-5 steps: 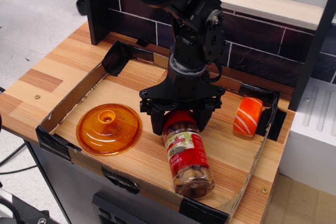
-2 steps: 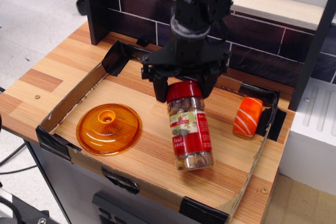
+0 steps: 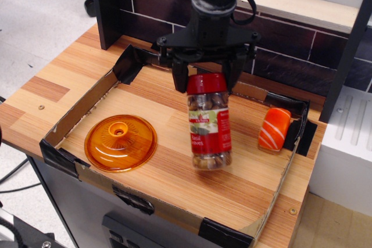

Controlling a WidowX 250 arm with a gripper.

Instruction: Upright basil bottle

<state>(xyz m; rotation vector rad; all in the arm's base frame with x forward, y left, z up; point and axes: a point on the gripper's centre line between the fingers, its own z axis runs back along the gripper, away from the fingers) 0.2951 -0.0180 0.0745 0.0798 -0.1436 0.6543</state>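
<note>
The basil bottle (image 3: 209, 126) is a clear jar with a red cap and a red-green-white label. It hangs nearly upright, cap up, its base a little above the tray floor. My gripper (image 3: 207, 81) is shut on its red cap from above, black fingers (image 3: 179, 79) on either side of the cap. The bottle leans slightly, its bottom toward the front right.
A shallow cardboard tray (image 3: 87, 105) with black taped corners sits on the wooden table. A flat orange round lid (image 3: 120, 142) lies at its left. An orange-and-white sushi piece (image 3: 275, 128) lies at its right. A dark brick-pattern back wall (image 3: 290, 39) stands behind.
My gripper has risen with the bottle's cap in it. The bottle has swung from lying on the tray floor to hanging nearly upright.
</note>
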